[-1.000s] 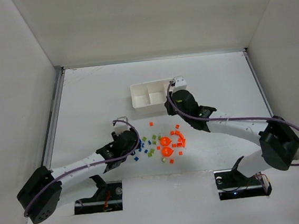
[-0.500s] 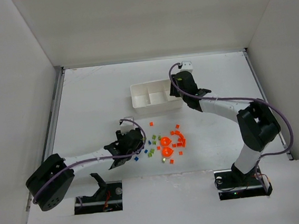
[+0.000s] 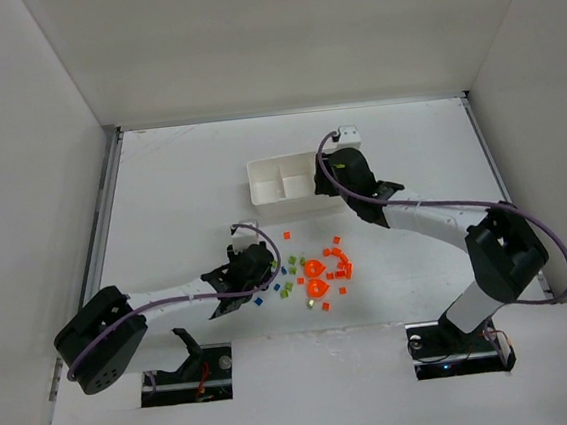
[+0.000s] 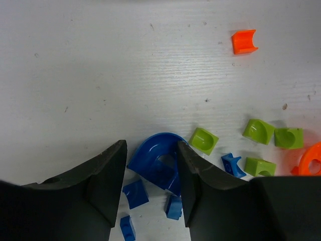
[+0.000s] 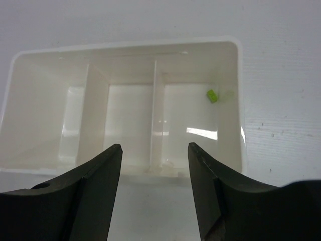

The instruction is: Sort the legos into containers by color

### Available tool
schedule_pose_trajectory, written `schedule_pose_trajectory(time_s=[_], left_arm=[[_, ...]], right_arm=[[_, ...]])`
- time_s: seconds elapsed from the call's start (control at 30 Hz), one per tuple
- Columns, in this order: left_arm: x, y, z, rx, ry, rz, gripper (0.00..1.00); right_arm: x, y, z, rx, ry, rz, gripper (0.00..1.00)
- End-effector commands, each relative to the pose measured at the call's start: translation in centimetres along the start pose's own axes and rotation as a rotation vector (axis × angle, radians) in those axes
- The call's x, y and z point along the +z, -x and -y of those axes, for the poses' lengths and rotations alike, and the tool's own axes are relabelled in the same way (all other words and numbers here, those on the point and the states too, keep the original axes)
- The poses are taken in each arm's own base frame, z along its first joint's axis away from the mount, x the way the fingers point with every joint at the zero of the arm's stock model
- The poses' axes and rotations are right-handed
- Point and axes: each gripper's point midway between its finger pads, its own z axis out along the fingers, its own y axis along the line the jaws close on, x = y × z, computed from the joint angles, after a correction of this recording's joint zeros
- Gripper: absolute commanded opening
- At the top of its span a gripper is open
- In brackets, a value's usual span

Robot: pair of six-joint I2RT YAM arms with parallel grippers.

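The legos lie scattered at mid-table: orange ones on the right, green and blue toward the left. My left gripper is down among the blue ones. In the left wrist view its jaws are closed in on a blue curved lego, whose ends meet both fingers; small blue bricks lie below. The white tray of containers stands behind. My right gripper hovers open at its right end. One green brick lies in the right compartment of the tray.
Green bricks and an orange curved piece lie just right of my left gripper. Two larger rounded orange pieces sit in the middle of the pile. White walls close in the table on three sides.
My left gripper has slid right into the blue bricks and its jaws have narrowed round the curved one. My right gripper has opened and shifted about at the tray's right end.
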Motion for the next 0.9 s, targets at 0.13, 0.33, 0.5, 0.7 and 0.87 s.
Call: schedule_pose_trajectory(time_s=[0.13, 0.33, 0.5, 0.7, 0.87], left_arm=[[-0.5, 2.0, 0.0, -0.062, -0.011, 0.042, 0.30], [-0.6, 3.1, -0.9, -0.121, -0.009, 0.065, 0.22], [-0.7, 3.3, -1.3, -0.137, -0.003, 0.065, 0.20], [-2.8, 9.0, -0.1, -0.202, -0.061, 0.188, 0.20], [-3.3, 14.0, 1.2, -0.237, -0.097, 0.257, 0.22]], right_arm=[[-3.3, -0.4, -0.9, 0.025, 0.053, 0.047, 0.61], [-5.1, -3.5, -3.1, -0.003, 0.123, 0.018, 0.61], [-5.5, -3.6, -2.9, 0.010, 0.131, 0.030, 0.61], [-6.9, -3.5, -2.5, 0.040, 0.154, 0.049, 0.61], [-7.7, -5.4, -2.1, 0.046, 0.164, 0.022, 0.61]])
